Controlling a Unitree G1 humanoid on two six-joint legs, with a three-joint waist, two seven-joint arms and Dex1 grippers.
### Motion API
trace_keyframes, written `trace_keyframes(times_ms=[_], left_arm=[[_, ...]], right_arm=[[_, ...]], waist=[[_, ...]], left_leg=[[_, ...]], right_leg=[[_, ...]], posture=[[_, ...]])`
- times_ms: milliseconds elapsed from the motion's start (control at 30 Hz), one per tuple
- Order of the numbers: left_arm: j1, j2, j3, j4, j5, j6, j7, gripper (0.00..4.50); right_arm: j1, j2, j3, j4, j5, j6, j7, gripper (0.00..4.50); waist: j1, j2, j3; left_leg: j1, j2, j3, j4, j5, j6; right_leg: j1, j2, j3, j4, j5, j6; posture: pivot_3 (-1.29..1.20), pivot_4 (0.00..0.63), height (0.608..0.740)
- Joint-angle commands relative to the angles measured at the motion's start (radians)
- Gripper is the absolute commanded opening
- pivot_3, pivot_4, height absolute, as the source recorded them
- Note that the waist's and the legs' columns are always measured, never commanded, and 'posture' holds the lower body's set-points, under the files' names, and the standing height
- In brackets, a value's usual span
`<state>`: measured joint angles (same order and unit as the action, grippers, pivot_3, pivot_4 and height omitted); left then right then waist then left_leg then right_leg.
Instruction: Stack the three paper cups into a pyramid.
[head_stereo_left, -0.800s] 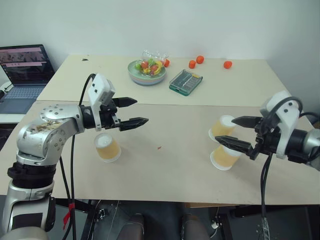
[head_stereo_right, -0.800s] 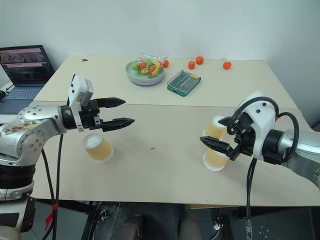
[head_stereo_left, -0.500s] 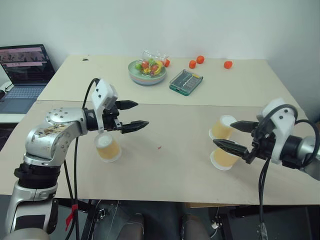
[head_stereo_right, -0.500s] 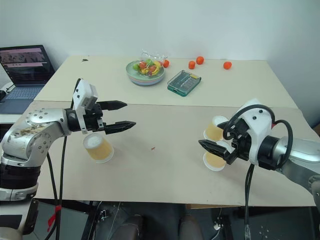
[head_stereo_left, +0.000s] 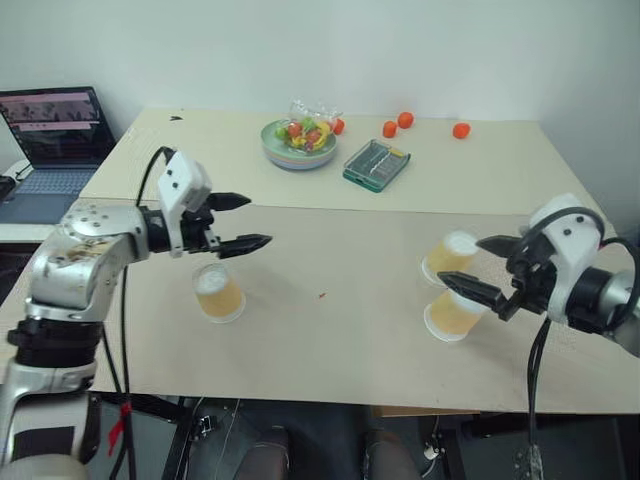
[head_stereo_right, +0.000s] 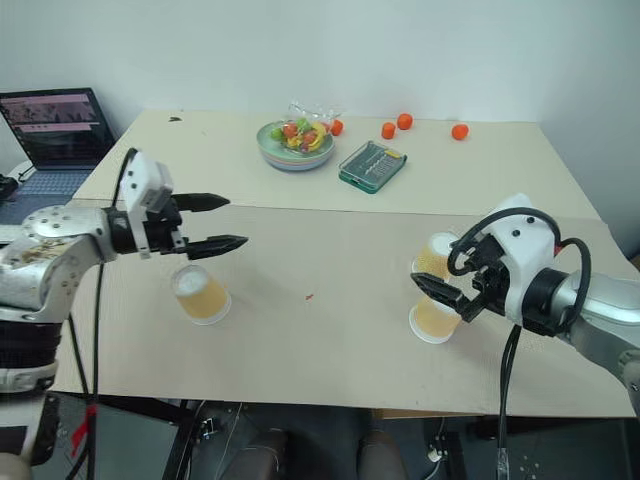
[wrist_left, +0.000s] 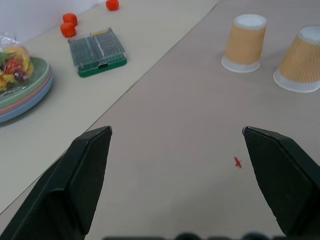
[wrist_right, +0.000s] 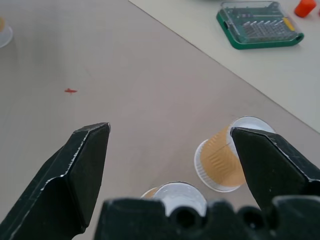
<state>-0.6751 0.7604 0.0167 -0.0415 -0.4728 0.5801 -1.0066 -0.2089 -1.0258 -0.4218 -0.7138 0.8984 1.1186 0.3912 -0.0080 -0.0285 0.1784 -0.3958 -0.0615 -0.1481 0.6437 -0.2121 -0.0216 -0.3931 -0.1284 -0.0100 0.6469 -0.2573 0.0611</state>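
Three paper cups stand upside down on the tabletop (head_stereo_left: 330, 350): one cup (head_stereo_left: 218, 292) on the left, just below the left pincer (head_stereo_left: 246, 220), and two cups (head_stereo_left: 446, 256) (head_stereo_left: 455, 314) one behind the other on the right, where the right pincer (head_stereo_left: 479, 267) hovers over them. Both pincers are spread wide and hold nothing

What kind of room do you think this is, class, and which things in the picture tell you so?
Probably an office or lab set up for robot trials: plain pale tables against a bare white wall, an open laptop on a side desk, and practice props laid out, such as paper cups and a plate of fruit.
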Motion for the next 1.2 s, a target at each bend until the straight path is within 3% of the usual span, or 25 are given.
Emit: trace_keyframes(times_ms=[33, 233, 433, 567, 700, 833, 1200], left_arm=[[-0.059, -0.056, -0.017, 0.001, -0.013, 0.006, 0.005, 4.46], [-0.126, -0.123, -0.065, 0.072, 0.013, -0.013, -0.023, 4.46], [-0.167, -0.149, -0.084, 0.113, 0.026, -0.022, -0.042, 4.46], [-0.200, -0.151, -0.087, 0.132, 0.025, -0.007, -0.065, 4.46], [-0.206, -0.142, -0.082, 0.119, 0.017, 0.015, -0.081, 4.46], [-0.218, -0.140, -0.074, 0.119, 0.018, 0.027, -0.084, 4.46], [-0.232, -0.118, -0.064, 0.097, 0.019, 0.052, -0.080, 4.46]], right_arm=[[0.028, 0.013, -0.115, -0.038, 0.005, 0.010, -0.026, 4.50], [0.190, 0.072, -0.284, -0.131, 0.031, 0.041, -0.037, 4.50], [0.302, 0.186, -0.327, -0.192, 0.028, -0.022, -0.055, 4.50], [0.439, 0.366, -0.244, -0.226, -0.087, -0.199, -0.058, 4.50], [0.510, 0.439, -0.180, -0.183, -0.193, -0.329, -0.032, 4.50], [0.557, 0.472, -0.109, -0.114, -0.293, -0.451, 0.010, 4.50], [0.448, 0.481, 0.043, 0.031, -0.387, -0.568, 0.048, 4.50]], waist=[[-0.003, 0.000, 0.000], [-0.006, 0.000, 0.000], [-0.009, 0.000, 0.000], [-0.006, 0.000, 0.000], [-0.007, 0.001, 0.000], [-0.010, 0.001, 0.000], [-0.010, 0.001, 0.000]], left_leg=[[0.000, 0.000, 0.000, 0.000, 0.000, 0.000], [-0.002, 0.000, 0.000, 0.001, 0.000, 0.000], [0.001, 0.000, 0.001, 0.001, 0.000, 0.000], [0.002, 0.001, 0.001, 0.000, 0.000, 0.000], [0.002, 0.000, 0.002, 0.001, 0.000, 0.000], [0.006, 0.001, 0.003, 0.000, 0.000, 0.000], [0.007, 0.002, 0.007, 0.000, 0.000, 0.000]], right_leg=[[0.000, 0.000, 0.000, 0.000, 0.000, 0.000], [-0.001, 0.000, 0.000, 0.000, 0.000, 0.000], [0.001, 0.000, 0.001, 0.001, 0.000, 0.000], [0.001, 0.001, 0.001, 0.001, 0.000, 0.001], [0.001, 0.000, 0.003, 0.001, 0.000, 0.002], [0.003, 0.001, 0.004, 0.002, -0.004, 0.008], [0.002, 0.002, 0.008, 0.002, -0.002, 0.005]], posture=[[0.00, 0.150, 0.740], [0.00, 0.150, 0.740], [0.00, 0.150, 0.740], [0.00, 0.150, 0.740], [0.00, 0.150, 0.740], [0.00, 0.150, 0.740], [0.00, 0.150, 0.740]])
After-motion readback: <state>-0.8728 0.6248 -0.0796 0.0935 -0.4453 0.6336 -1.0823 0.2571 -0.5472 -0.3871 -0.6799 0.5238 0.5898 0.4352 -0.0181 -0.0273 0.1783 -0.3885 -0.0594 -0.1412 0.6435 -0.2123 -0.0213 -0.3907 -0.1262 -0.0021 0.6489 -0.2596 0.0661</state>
